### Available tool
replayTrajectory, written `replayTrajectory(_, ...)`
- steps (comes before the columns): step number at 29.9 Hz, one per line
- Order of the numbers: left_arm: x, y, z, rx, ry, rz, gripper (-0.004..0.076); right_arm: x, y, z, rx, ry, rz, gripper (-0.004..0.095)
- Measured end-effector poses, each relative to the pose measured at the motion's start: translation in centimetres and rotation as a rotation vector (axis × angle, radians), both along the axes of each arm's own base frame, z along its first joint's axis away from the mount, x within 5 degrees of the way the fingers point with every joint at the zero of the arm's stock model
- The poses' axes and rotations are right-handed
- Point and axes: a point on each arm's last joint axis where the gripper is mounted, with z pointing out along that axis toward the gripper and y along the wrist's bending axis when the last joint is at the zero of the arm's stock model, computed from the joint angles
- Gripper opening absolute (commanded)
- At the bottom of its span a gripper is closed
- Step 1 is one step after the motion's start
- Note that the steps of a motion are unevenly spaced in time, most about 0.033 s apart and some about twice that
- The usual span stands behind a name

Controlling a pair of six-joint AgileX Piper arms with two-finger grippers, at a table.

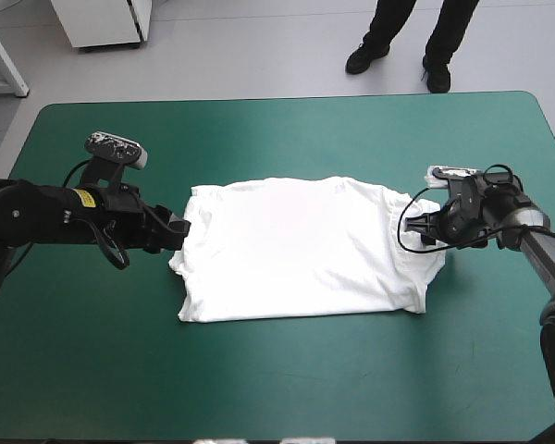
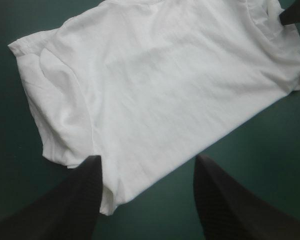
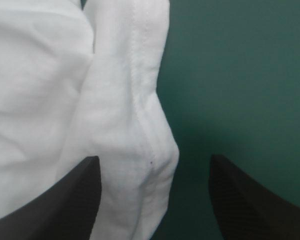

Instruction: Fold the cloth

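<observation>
Left gripper (image 2: 147, 160): I read it as part open, both black fingers (image 2: 75, 200) well apart, gripping nothing. It is raised well above the T-shirt (image 1: 296, 250), at the cloth's left edge. A corner of the white cloth lies below, seen between the fingers, next to one of them; the other stands over bare teal-green cover (image 1: 277, 388).

Right gripper (image 3: 154, 159): also part open, nothing held. A hemmed fold of the shirt lies between its fingers, close to one; the other is over bare cover. It sits at the cloth's right edge.

The T-shirt lies flat mid-table, roughly rectangular, lightly wrinkled, between the two grippers.
</observation>
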Motion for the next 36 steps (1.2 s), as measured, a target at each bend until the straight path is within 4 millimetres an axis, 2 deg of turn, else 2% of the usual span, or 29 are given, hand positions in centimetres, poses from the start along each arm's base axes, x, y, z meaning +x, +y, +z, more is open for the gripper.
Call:
replayTrajectory(3,0.0,0.0,0.0,0.0,0.0,-0.001,0.0405,0.5,-0.1,-1.4,-0.005,0.036,-0.004,0.0559)
replayTrajectory(5,0.0,0.0,0.0,0.0,0.0,-0.001,0.0405,0.8,-0.1,-2.2,-0.007,0.058,-0.003,0.0489)
replayTrajectory(8,0.0,0.0,0.0,0.0,-0.001,-0.001,0.0405,1.1,-0.1,-2.4,-0.004,0.056,-0.006,0.0333)
replayTrajectory(13,0.0,0.0,0.0,0.002,0.002,-0.002,0.0405,1.5,-0.1,-2.7,-0.002,0.058,-0.007,0.0003)
replayTrajectory(22,-0.1,0.0,0.0,0.006,0.006,-0.007,0.0405,2.2,0.0,-1.8,-0.006,0.099,-0.001,-0.0013)
replayTrajectory(24,-0.1,0.0,0.0,0.006,0.007,-0.007,0.0404,2.2,0.1,-0.9,0.0,0.104,0.012,-0.0013)
replayTrajectory(27,-0.1,0.0,-0.1,0.007,0.011,-0.008,0.0404,2.3,0.6,1.5,0.056,0.067,0.044,-0.0013)
replayTrajectory(31,-0.1,0.0,-0.1,0.008,0.011,-0.009,0.0403,1.7,2.3,4.2,0.115,0.029,0.131,-0.0013)
replayTrajectory(36,-0.1,0.0,-0.1,0.011,0.01,-0.007,0.0403,1.1,6.1,4.1,0.13,0.036,0.246,-0.0013)
